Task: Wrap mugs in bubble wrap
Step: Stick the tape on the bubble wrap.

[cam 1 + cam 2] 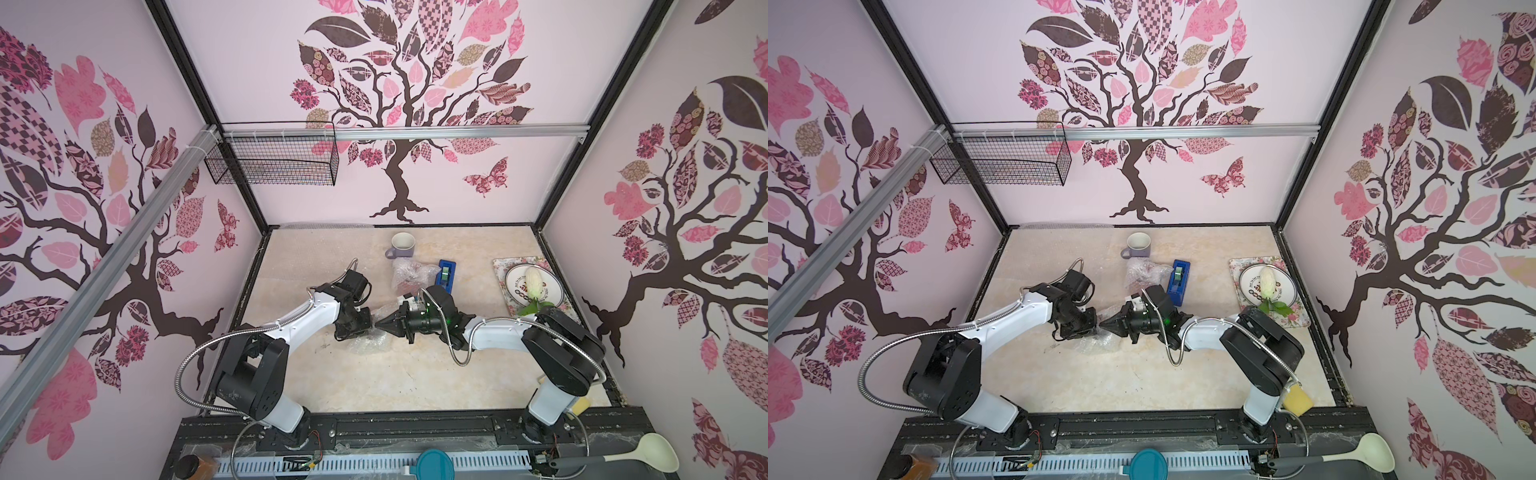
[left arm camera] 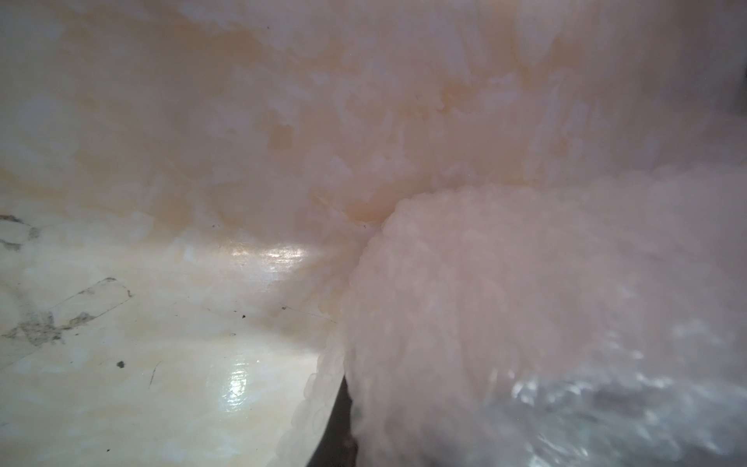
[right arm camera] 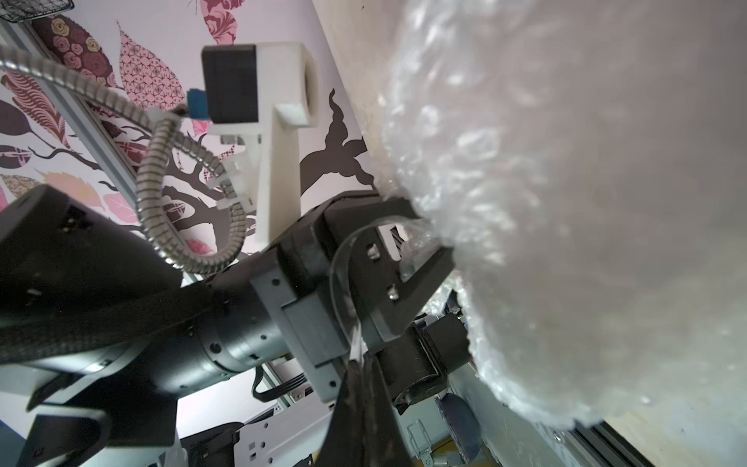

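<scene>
Bubble wrap [image 1: 368,344] sits bunched at the middle of the counter [image 1: 374,382], the left end effector [image 1: 371,329] clamped onto it from 9 o'clock, the right end effector [image 1: 379,325] clenched at its 3 o'clock. Lavender mug [image 1: 402,245] stands bare at 12 o'clock.

**Wrap beneath the meeting jaws**

Left gripper [image 1: 370,329] and right gripper [image 1: 377,325] meet tip to tip just above the bubble wrap [image 1: 368,343]. Behind the jaws lies a wrapped mug [image 1: 409,274], with the tape dispenser [image 1: 446,274] on its right and an unwrapped mug [image 1: 402,244] farther back. Far right, a plate [image 1: 512,278] sits on a tray [image 1: 502,266].
</scene>
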Available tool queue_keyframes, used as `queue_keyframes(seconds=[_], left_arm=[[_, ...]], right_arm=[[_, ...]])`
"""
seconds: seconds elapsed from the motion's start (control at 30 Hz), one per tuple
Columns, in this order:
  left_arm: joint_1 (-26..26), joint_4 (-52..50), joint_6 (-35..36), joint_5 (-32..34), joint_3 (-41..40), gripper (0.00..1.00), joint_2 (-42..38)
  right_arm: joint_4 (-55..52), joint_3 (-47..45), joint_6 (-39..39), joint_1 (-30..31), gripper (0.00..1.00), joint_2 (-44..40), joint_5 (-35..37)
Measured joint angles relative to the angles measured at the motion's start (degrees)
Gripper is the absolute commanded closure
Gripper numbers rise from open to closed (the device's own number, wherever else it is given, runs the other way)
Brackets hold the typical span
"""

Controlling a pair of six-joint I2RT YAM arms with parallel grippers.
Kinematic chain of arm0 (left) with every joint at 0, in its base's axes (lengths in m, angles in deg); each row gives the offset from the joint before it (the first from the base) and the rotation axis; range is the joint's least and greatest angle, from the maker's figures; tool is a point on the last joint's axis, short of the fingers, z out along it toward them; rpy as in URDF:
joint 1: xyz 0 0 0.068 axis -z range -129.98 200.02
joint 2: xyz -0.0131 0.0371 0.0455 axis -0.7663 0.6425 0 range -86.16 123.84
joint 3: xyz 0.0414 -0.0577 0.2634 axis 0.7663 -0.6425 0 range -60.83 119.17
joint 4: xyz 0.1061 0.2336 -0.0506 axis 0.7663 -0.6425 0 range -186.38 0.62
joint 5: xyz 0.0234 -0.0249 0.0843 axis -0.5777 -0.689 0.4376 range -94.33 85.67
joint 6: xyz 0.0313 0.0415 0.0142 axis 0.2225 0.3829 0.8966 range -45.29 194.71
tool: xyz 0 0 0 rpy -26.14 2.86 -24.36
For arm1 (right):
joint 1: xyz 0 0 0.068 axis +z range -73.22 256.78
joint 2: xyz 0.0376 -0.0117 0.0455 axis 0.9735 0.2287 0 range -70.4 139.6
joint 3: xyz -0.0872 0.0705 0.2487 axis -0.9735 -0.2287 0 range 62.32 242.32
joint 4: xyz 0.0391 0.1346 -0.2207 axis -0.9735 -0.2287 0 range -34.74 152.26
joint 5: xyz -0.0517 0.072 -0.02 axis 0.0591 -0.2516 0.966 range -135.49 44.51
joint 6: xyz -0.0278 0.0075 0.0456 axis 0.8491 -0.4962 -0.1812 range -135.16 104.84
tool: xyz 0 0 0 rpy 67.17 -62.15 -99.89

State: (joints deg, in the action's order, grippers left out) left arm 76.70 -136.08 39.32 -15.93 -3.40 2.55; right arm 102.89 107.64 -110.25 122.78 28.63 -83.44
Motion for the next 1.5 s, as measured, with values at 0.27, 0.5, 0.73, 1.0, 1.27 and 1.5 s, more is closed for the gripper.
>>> queue_keyframes(seconds=[0.27, 0.5, 0.73, 1.0, 1.27, 1.5], left_arm=[[0.24, 0.42, -0.74, -0.04, 0.00, 1.00, 0.00], [0.33, 0.55, -0.85, -0.04, 0.00, 1.00, 0.00], [0.37, 0.59, -0.83, -0.26, 0.00, 1.00, 0.00], [0.37, 0.70, -0.59, -0.48, 0.00, 1.00, -0.11], [0.26, 1.25, -0.24, -0.39, 0.00, 1.00, -0.22], [0.15, 1.70, 0.59, -0.44, 0.00, 1.00, -0.44]], right_arm=[[1.20, -0.13, 0.87, 0.07, 1.00, 3.19, 0.37], [1.09, 1.03, 2.19, 0.07, 1.00, 4.79, 0.37], [0.48, 3.10, 2.71, 0.07, 1.00, 4.79, 0.52], [-1.20, 5.66, 3.17, 0.07, 1.00, 4.66, 2.45], [-2.23, 8.07, 1.86, 0.07, 1.00, 6.27, 3.67], [-2.45, 9.46, 1.66, 0.07, 1.00, 7.69, 3.65]])
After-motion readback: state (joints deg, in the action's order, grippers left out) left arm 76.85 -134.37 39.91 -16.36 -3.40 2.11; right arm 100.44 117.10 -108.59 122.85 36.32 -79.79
